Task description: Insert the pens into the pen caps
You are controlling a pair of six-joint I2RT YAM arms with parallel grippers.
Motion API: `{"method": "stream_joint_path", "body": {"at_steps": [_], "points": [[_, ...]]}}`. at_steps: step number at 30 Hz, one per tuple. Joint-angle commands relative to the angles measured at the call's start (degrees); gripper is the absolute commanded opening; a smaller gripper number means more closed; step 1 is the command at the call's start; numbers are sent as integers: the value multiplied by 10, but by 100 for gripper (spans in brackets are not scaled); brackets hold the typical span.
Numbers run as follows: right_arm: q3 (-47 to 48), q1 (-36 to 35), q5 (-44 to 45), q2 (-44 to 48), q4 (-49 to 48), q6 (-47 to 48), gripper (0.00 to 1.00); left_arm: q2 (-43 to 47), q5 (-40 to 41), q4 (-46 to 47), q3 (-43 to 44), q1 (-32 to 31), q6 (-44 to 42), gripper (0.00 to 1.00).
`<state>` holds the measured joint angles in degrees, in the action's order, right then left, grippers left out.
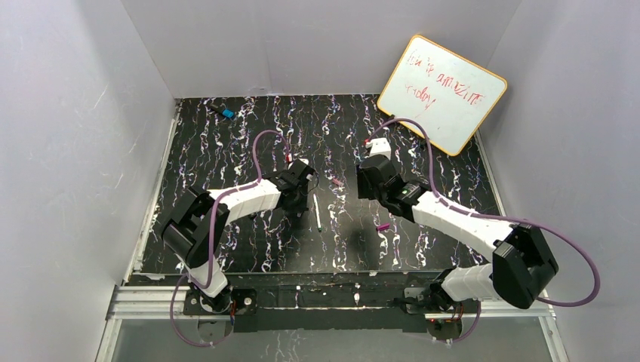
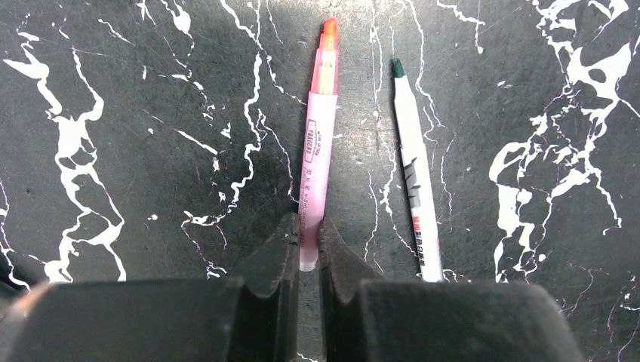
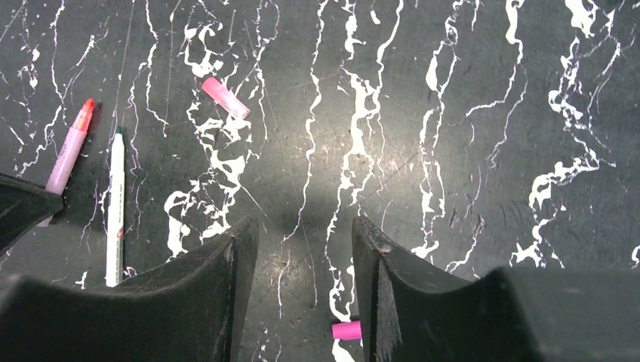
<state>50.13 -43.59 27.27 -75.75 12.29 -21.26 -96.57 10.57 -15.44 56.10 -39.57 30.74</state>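
While the white pen (image 2: 416,197) lies loose, pink pen (image 2: 318,154) seems gripped.

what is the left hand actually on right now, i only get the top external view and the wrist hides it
observer: The left hand is closed on the rear end of the thin pink plastic pen, which lies flat on the black marbled table.
operator: is that one capped yet
observer: No, its orange-red tip is bare.
operator: ok and the other side, holding anything
observer: The right hand is open, with nothing held between its fingers.
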Motion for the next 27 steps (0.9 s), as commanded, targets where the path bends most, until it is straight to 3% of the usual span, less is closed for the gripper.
{"method": "stream_joint_path", "body": {"at_steps": [1,7,13,17,22,27], "points": [[-3,4,16,31,26,-32,57,-20,13,-13,2,-2,4,0],[-12,4,-27,66,12,-45,57,20,7,-15,15,-1,-33,0],[-117,4,-218,123,-210,-83,59,92,-20,7,8,-1,-68,0],[-125,4,-267,61,-282,-148,59,118,-31,33,-11,-2,-66,0],[-124,4,-333,-56,-491,-253,60,156,-75,70,-24,-1,-57,0],[-78,4,-335,-126,-502,-267,61,174,-79,65,-10,-1,-58,0]]}}
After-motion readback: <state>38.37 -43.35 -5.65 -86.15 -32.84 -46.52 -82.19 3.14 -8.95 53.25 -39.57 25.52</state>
